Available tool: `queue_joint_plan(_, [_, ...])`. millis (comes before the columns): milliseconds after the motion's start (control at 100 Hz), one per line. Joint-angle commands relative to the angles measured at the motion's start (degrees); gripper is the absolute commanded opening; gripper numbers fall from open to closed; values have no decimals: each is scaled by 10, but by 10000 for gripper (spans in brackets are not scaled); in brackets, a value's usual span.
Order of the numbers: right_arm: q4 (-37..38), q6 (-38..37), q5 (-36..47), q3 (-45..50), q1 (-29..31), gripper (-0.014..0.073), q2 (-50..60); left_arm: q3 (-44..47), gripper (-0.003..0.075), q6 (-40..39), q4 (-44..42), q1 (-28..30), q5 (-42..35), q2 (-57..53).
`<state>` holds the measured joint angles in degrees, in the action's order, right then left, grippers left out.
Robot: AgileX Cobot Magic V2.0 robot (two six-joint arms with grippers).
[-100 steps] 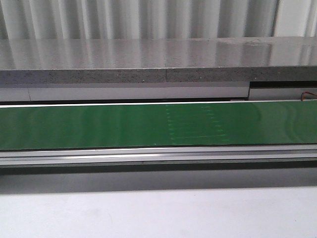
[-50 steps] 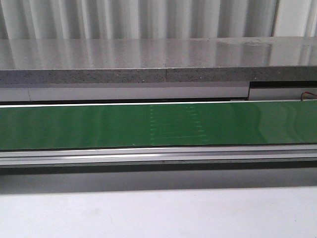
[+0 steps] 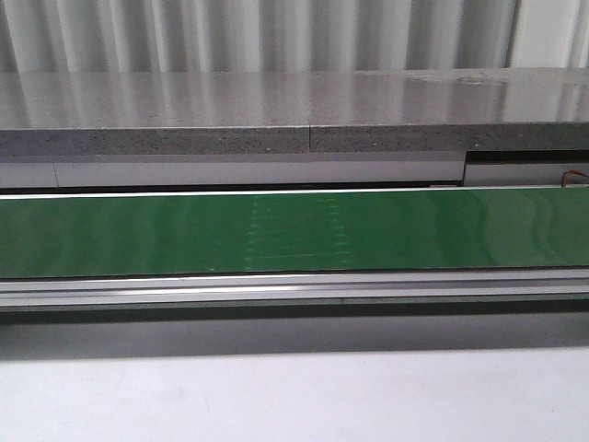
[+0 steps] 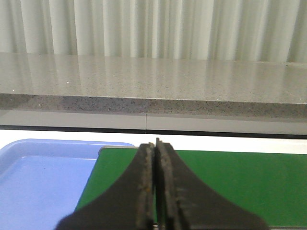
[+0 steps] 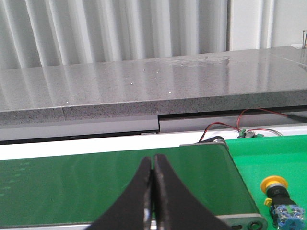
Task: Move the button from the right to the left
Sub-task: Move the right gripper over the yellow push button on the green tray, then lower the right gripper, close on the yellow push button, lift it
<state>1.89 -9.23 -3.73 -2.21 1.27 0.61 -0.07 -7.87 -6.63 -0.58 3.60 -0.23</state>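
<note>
The button (image 5: pixel 280 199), a yellow collar on a dark stem with a blue-grey block, lies on a bright green surface (image 5: pixel 273 158) past the right end of the green belt (image 5: pixel 96 187). It shows only in the right wrist view. My right gripper (image 5: pixel 153 165) is shut and empty above the belt, well to the left of the button. My left gripper (image 4: pixel 156 148) is shut and empty above the belt's left end (image 4: pixel 230 187). Neither gripper shows in the front view, where the belt (image 3: pixel 294 232) carries nothing.
A blue tray (image 4: pixel 43 177) sits just past the belt's left end. A grey stone ledge (image 3: pixel 294 115) runs behind the belt. Red wires (image 5: pixel 225 125) and a small board lie behind the belt's right end. A pale table surface (image 3: pixel 294 396) lies in front.
A faint pale seam mark on the belt has drifted left in the front view, so the belt is running leftward. Nothing else differs.
</note>
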Motion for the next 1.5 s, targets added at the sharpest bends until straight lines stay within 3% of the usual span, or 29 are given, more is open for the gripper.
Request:
queue_joint_plan(0, [1, 1, -19, -69, 0, -67, 4, 14, -20, -5, 1, 2, -45, -20])
queue_joint_plan(400, [17, 2, -438, -356, 0, -67, -213, 14, -20, -5, 1, 2, -45, -20])
queue_joint_plan(520, [-1, 2, -485, -410, 0, -67, -281, 14, -20, -5, 1, 2, -45, -20])
queue_joint_plan(820, [-32, 2, -487, -429, 0, -52, -341, 14, -20, -5, 1, 2, -45, -20])
queue_joint_plan(920, [-32, 2, -496, -429, 0, 57, -341, 14, -20, -5, 1, 2, -45, -20])
queue_joint_plan(1090, [-32, 2, -496, -429, 0, 444, -341, 14, -20, -5, 1, 2, -45, -20])
queue_joint_plan(1180, [-35, 2, -496, -429, 0, 579, -341, 14, -20, -5, 1, 2, -45, -20])
queue_joint_plan(1260, [-52, 2, -504, -429, 0, 617, -343, 14, -20, -5, 1, 2, -45, -20])
queue_joint_plan(1490, [-54, 4, -517, -437, 0, 617, -385, 14, -20, -5, 1, 2, -45, -20])
